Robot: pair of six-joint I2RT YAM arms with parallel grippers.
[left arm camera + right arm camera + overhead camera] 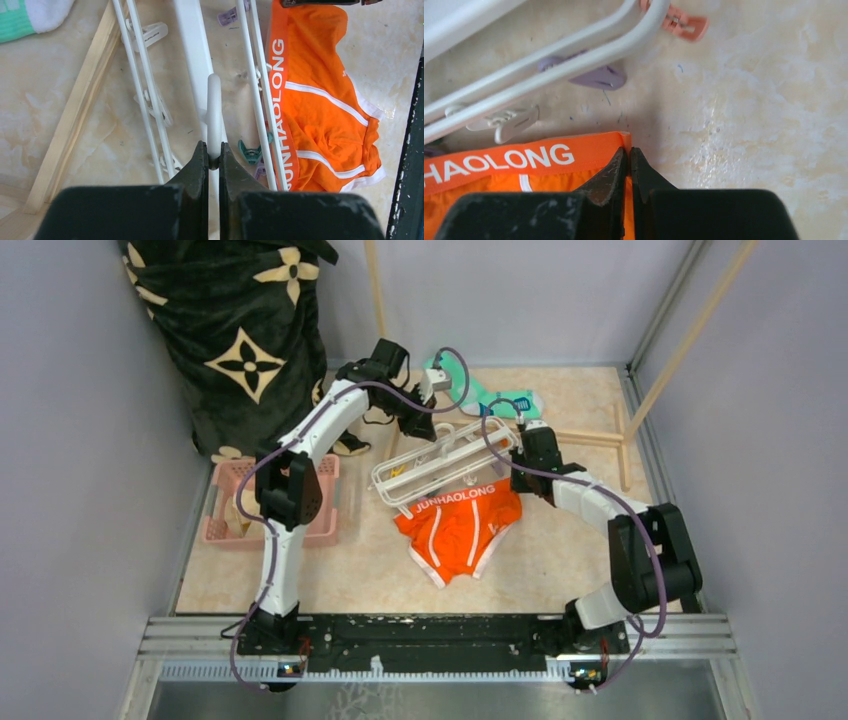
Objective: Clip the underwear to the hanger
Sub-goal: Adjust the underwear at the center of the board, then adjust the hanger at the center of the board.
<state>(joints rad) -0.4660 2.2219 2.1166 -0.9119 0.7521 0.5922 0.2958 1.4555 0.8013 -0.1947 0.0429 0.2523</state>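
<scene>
The orange underwear (460,525) lies spread on the floor, its lettered waistband against the near bar of the white hanger (445,462). My left gripper (213,155) is shut on the hanger's white hook (214,110), and the frame's bars (192,50) run away beneath it. The underwear (320,100) lies to the right of those bars. My right gripper (629,152) is shut on the right end of the underwear's waistband (524,160), just below the hanger's corner (574,55). Lilac (599,77), white (506,122) and orange (684,22) clothespins lie by the frame.
A pink basket (325,495) holding a cream cloth (240,515) stands at the left. Behind it is a tall black patterned bundle (240,340). A teal sock (495,400) and pale wooden poles (590,437) lie behind the hanger. Walls close in on both sides.
</scene>
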